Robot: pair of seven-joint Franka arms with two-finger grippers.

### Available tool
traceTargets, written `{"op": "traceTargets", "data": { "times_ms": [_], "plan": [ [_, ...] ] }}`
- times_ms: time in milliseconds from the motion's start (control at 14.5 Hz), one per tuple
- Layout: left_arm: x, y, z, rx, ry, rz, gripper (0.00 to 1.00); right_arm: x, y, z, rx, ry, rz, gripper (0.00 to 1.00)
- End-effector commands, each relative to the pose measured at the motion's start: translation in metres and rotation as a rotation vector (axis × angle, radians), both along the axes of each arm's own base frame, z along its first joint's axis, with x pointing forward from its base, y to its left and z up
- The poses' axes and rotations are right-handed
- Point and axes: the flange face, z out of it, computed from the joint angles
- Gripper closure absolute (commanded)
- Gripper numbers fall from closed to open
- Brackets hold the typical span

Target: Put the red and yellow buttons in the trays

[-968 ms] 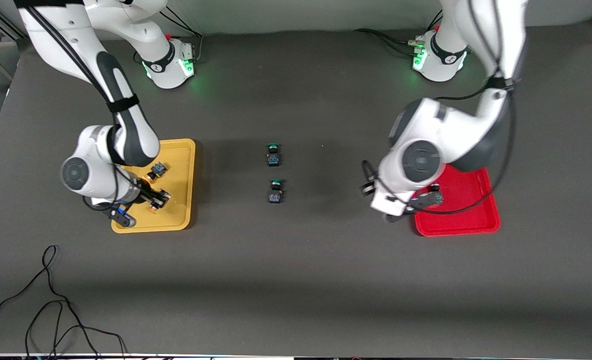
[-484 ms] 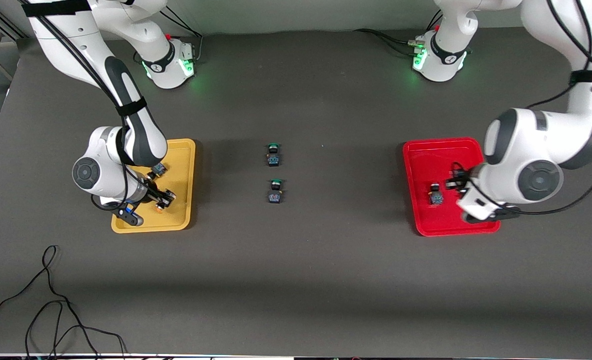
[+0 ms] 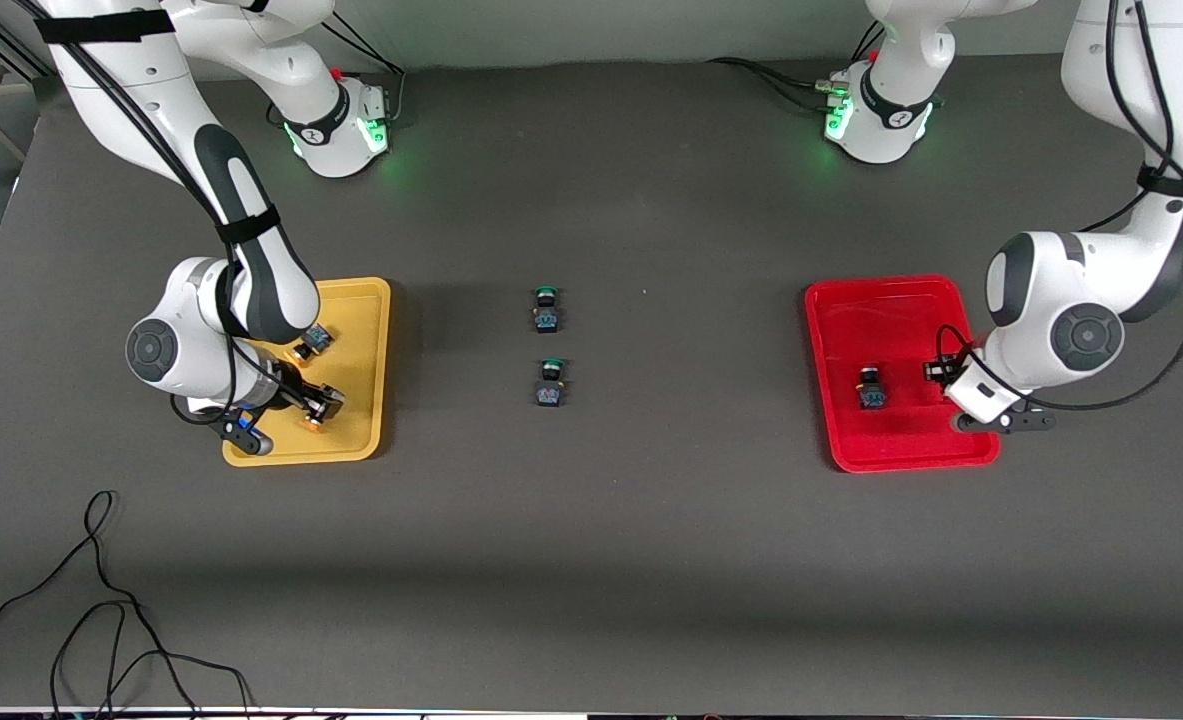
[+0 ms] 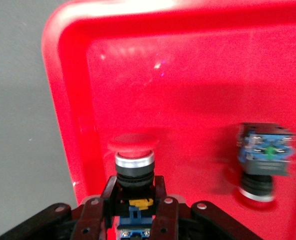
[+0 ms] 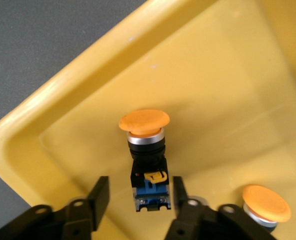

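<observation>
The red tray (image 3: 891,300) lies toward the left arm's end of the table. One red button (image 3: 869,389) lies in it, also seen in the left wrist view (image 4: 262,155). My left gripper (image 3: 937,373) is shut on the second red button (image 4: 133,161) and holds it low over the tray (image 4: 188,75). The yellow tray (image 3: 363,300) lies toward the right arm's end. My right gripper (image 3: 318,404) is open low in it, its fingers either side of a yellow button (image 5: 144,145) lying on the tray floor (image 5: 213,65). The other yellow button (image 3: 312,341) lies beside it (image 5: 266,202).
Two green-capped buttons (image 3: 546,308) (image 3: 550,383) lie on the dark table between the trays. A black cable (image 3: 101,600) loops at the near edge toward the right arm's end. Both robot bases stand along the table's back edge.
My left arm has swung from the red tray's inner side across to its outer side. My right gripper has stayed low over the yellow tray's near part.
</observation>
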Motion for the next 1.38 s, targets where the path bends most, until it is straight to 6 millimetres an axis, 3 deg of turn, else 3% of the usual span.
{"op": "traceTargets", "data": {
  "times_ms": [0,69,138,277,415,691,830,1037,1314],
  "plan": [
    [-0.007,0.007,-0.005,-0.007,-0.022,-0.034,0.66,0.006,0.002,0.008,0.027,-0.024,0.001,0.0],
    [-0.007,0.006,-0.009,-0.008,-0.019,-0.037,0.37,0.008,0.004,0.018,0.035,-0.035,0.004,0.0],
    [-0.005,0.006,-0.01,-0.011,-0.017,-0.045,0.0,0.01,0.006,0.038,0.054,-0.048,0.009,0.0],
    [0.0,0.009,0.005,-0.008,-0.019,-0.054,0.0,0.015,0.015,0.092,0.097,-0.067,0.04,0.0],
    [0.012,0.011,0.038,0.006,0.0,-0.048,0.0,0.02,0.016,0.156,0.091,-0.084,0.112,0.0],
    [0.023,0.009,0.129,0.021,0.005,-0.061,0.0,0.005,0.01,0.289,0.019,-0.131,0.267,0.0],
    [0.017,0.008,0.178,0.024,0.025,-0.087,0.0,-0.013,0.021,0.342,0.028,-0.136,0.35,0.0],
    [0.01,0.005,0.247,-0.008,0.044,-0.08,0.0,-0.03,0.025,0.383,0.031,-0.147,0.386,0.0],
    [-0.008,-0.011,0.316,-0.04,0.008,-0.089,0.0,-0.04,0.026,0.399,0.01,-0.173,0.459,0.0]
  ]
}}
